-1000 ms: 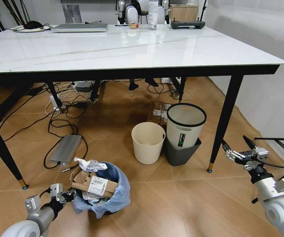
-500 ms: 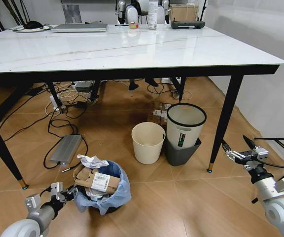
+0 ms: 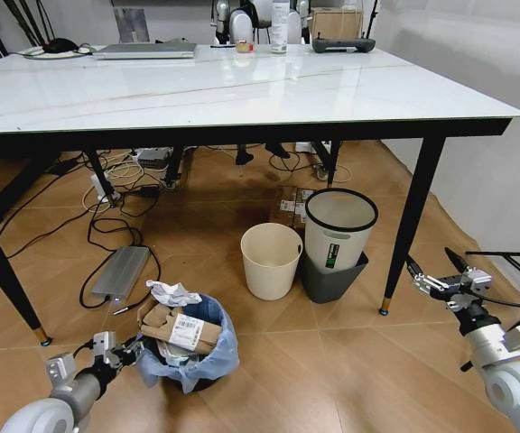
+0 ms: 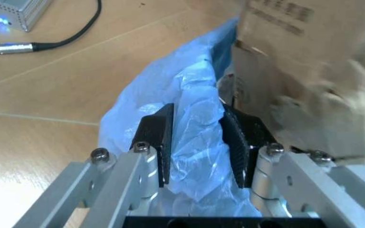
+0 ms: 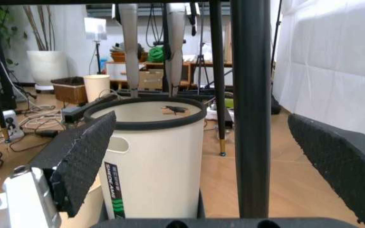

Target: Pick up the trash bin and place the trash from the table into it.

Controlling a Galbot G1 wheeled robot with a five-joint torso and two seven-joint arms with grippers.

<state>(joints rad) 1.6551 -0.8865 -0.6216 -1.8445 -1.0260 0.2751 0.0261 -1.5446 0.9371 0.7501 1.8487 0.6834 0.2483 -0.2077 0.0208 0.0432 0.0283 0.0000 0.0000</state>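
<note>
The trash bin (image 3: 192, 356), lined with a crinkled light-blue bag, is low by the wood floor in front of the table (image 3: 242, 90); I cannot tell whether it rests on the floor. A torn brown cardboard box (image 3: 179, 330) and crumpled white paper (image 3: 171, 292) stick out of its top. My left gripper (image 3: 126, 350) is partly open around the bag's rim at the bin's left side. In the left wrist view the blue bag (image 4: 195, 137) is between the parted black pads (image 4: 159, 142), with the box (image 4: 296, 71) just beyond. My right gripper (image 3: 431, 273) hangs open beside the table's front right leg (image 3: 413, 225).
A plain cream bin (image 3: 271, 259) and a white bin with a black rim (image 3: 339, 225) stand under the table. A grey box (image 3: 121, 271) and cables lie on the floor to the left. A laptop (image 3: 144, 50) and a spray bottle (image 3: 280, 27) sit at the table's far edge.
The bin and its load have shifted slightly away from me and stand more upright, with the left gripper now partly open around the bag. The right arm has not moved.
</note>
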